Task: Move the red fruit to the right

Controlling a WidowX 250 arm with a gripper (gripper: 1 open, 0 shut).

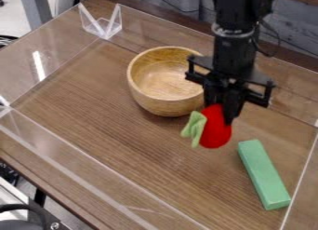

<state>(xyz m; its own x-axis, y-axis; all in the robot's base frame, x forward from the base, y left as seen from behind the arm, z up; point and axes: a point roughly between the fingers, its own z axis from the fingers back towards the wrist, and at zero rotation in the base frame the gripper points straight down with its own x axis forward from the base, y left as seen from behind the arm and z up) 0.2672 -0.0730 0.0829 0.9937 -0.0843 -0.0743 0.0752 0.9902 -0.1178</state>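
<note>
The red fruit [217,129] is small, round and bright red, with a light green leaf piece [195,127] on its left side. It hangs low over the wooden tabletop, just right of the wooden bowl [165,80]. My black gripper [222,108] points straight down and is shut on the fruit's top. The fruit's underside sits close to the wood; whether it touches I cannot tell.
A flat green rectangular block [262,172] lies to the lower right of the fruit. Clear acrylic walls [37,66] ring the wooden table [112,150]. A clear stand [102,24] sits at the back left.
</note>
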